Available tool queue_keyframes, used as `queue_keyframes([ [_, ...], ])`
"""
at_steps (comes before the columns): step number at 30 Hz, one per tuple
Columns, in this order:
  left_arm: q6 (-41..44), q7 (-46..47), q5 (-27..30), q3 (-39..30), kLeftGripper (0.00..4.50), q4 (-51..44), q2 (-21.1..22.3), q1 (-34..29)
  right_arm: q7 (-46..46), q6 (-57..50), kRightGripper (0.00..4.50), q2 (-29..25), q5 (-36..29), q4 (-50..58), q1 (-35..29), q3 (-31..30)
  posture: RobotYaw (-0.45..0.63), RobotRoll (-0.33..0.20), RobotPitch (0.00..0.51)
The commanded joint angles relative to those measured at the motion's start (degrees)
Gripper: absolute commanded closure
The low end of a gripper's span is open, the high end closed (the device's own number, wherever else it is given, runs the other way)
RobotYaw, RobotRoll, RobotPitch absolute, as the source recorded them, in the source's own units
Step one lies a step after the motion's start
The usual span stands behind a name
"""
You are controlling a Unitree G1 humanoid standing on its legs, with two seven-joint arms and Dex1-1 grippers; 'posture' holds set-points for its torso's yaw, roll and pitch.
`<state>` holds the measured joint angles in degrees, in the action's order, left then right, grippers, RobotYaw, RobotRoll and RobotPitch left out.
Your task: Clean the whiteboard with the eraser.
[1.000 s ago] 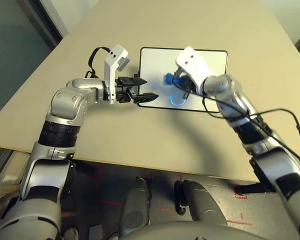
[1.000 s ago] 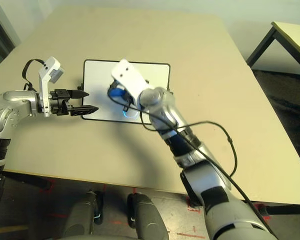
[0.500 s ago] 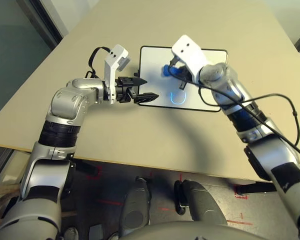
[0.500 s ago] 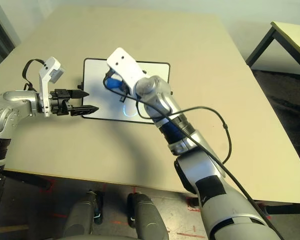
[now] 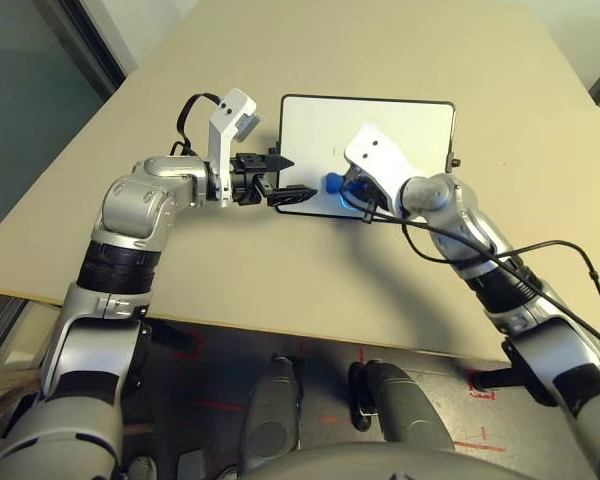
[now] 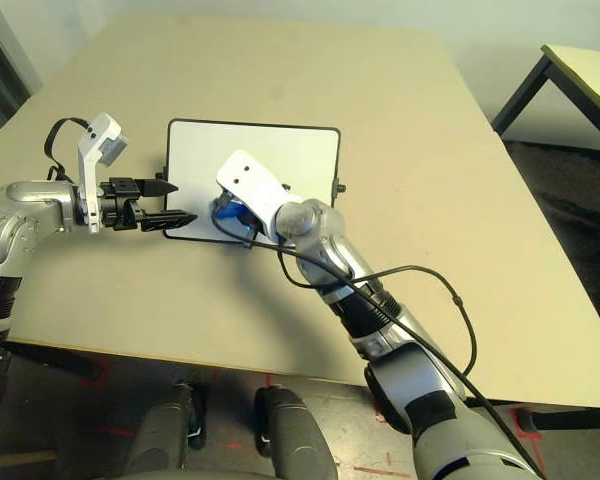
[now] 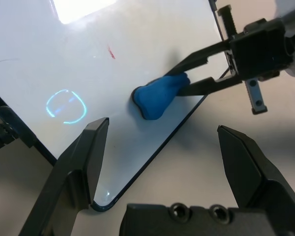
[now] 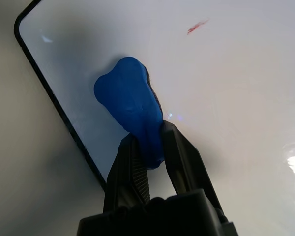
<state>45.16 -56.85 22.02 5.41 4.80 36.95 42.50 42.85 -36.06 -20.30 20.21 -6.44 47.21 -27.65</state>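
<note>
Whiteboard [image 5: 400,130] lies flat on the table [image 5: 280,280] ahead of me, and my right gripper [image 8: 148,147] is pinching the blue eraser [image 8: 130,105] between its two black fingers, pressing its pad onto the board close to the near corner on my left side. A second ago the eraser sat a little farther up the board; half a second ago I had pushed it higher toward the middle, and now it has come back down to the near edge, lower than where it began, so I read this as the return of one wiping stroke. The red scribbles look nearly gone: from my wrist views I make out a short red streak [image 8: 197,25] on the white surface some way from the eraser, and the rest of what shows looks clean apart from a thin dark line and a round bluish reflection [image 7: 65,105]. That streak is, I judge, what my next stroke should cover, moving away from the corner toward the board's middle. My left gripper [image 5: 280,180] has not shifted over this second; its fingers stand spread wide, holding nothing, hovering at the board's near corner just beside the eraser, perhaps to steady the frame, though I cannot tell whether a fingertip touches it.
</note>
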Motion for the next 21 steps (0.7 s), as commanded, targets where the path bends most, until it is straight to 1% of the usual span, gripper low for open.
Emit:
queue_keyframes([
  [1,-0.5,-0.4,-0.4,0.7,0.0,0.7,-0.2,0.5,-3.0,-0.4,3.94,0.4,0.0,-7.1,4.1,3.1,-0.01,0.0,0.131],
  [4,-0.8,-0.5,-0.5,0.7,0.0,1.1,-0.3,0.7,-4.6,1.0,3.94,1.7,-0.7,-11.0,7.7,4.6,-0.01,0.0,0.132],
  [7,-1.0,-0.6,-0.6,0.8,0.0,1.5,-0.3,0.8,-5.1,1.7,3.94,2.2,-0.7,-12.5,8.4,4.8,-0.01,0.0,0.133],
  [10,-0.9,-0.6,-0.4,0.6,0.0,1.3,-0.2,0.7,-4.3,1.2,3.94,2.3,-0.3,-10.2,6.0,3.5,-0.01,0.0,0.134],
  [16,-0.5,-0.4,-0.2,0.3,0.0,0.5,0.1,0.0,-0.7,-1.6,3.94,1.3,0.7,-0.9,-1.0,-0.2,-0.01,0.0,0.136],
  [20,-0.5,-0.4,-0.2,0.2,0.0,0.8,0.2,0.0,0.1,-1.8,3.94,1.0,0.8,0.2,-1.7,-0.8,0.0,0.0,0.137],
  [21,-0.5,-0.4,-0.2,0.1,0.0,0.9,0.3,0.1,-0.4,-1.3,3.94,1.3,0.7,-1.2,-0.5,-0.2,-0.01,0.0,0.138],
])
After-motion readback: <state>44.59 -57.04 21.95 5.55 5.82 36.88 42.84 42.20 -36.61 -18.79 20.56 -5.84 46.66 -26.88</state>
